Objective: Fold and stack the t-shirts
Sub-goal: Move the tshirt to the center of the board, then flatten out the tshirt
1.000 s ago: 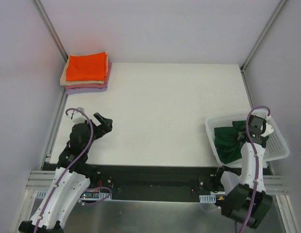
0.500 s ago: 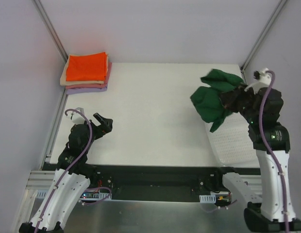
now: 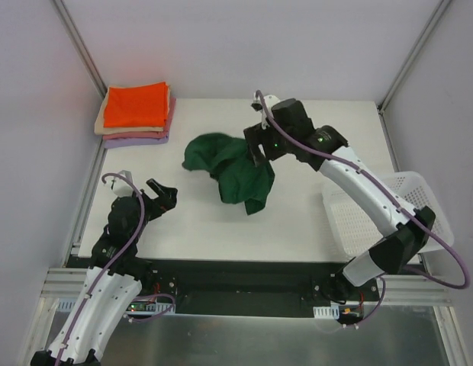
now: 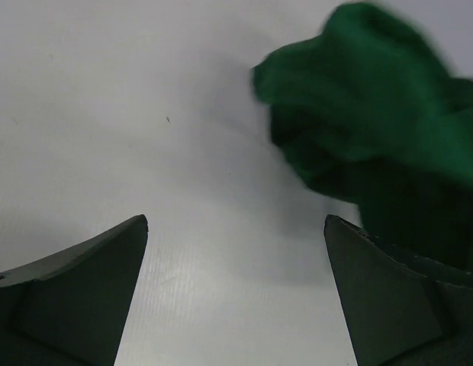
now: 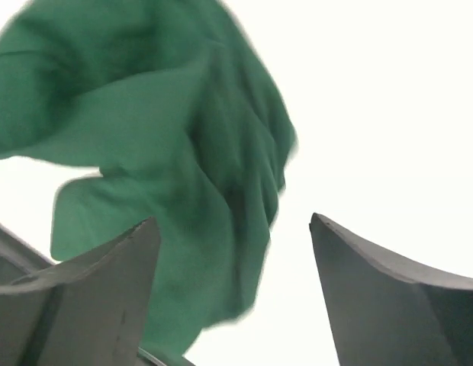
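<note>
Near the middle of the table [image 3: 206, 221] sits the green shirt [image 3: 230, 174], bunched in a loose heap with one lobe spread left and a tail hanging toward the near edge. It is blurred in both wrist views, so I cannot tell whether it has fully settled on the surface. The right gripper [image 3: 258, 149] hangs just beside the heap's far right edge. Its jaws stand apart, and its wrist view shows no cloth pinched between them. The left gripper [image 3: 162, 192] hovers low near the front left, spread wide and holding nothing, with the heap close ahead and to its right. The folded stack [image 3: 136, 114], orange on top, rests at the back left corner, well apart from the green shirt. The basket [image 3: 366, 217] at the right looks emptied. I judge the step in hand to be delivering the last shirt to the work area, with flattening to follow. The next move probably calls for each gripper to find a separate edge, such as a shoulder or hem, and draw the cloth out flat before any fold. Grabbing the bunched middle would risk catching several layers at once.
</note>
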`<state>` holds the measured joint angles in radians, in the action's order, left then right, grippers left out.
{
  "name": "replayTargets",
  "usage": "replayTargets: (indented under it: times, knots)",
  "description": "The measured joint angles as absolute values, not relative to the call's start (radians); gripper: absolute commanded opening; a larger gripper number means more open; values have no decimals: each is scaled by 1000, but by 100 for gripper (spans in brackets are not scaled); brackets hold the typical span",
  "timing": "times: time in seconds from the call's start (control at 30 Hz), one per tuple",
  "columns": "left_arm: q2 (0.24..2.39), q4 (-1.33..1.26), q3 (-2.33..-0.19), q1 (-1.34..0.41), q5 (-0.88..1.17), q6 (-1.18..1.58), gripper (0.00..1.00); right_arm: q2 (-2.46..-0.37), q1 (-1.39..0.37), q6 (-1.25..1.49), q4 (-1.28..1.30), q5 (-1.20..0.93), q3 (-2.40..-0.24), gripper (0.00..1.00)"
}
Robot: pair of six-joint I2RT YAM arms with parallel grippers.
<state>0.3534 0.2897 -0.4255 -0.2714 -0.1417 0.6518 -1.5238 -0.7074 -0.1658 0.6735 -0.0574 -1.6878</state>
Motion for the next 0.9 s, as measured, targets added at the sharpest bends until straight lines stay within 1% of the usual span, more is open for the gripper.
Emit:
replayTargets:
  times: [0.13,0.27,0.43,0.63,0.67,0.77,0.9]
  knots:
    - [358,290,-426,-271,-159,667,99,-1544,-695,-192,692,141,-1520,96]
    - [421,289,-426,-271,-171,679,99,-1514,-690,-187,672,224,-1370,96]
    - [557,290,-427,-271,-193,705,99,-1400,-691,-164,596,229,-1191,96]
    - [806,279,-475,-267,-186,746,99,-1275,-691,-65,458,229,-984,96]
    - [870,266,-497,-266,-178,750,98,-1259,-691,-47,441,228,-948,96]
    - [1016,231,-555,-266,-146,765,90,-1203,-691,-2,406,221,-857,96]
    - [1200,192,-633,-266,-143,779,88,-1109,-691,15,344,181,-759,96]
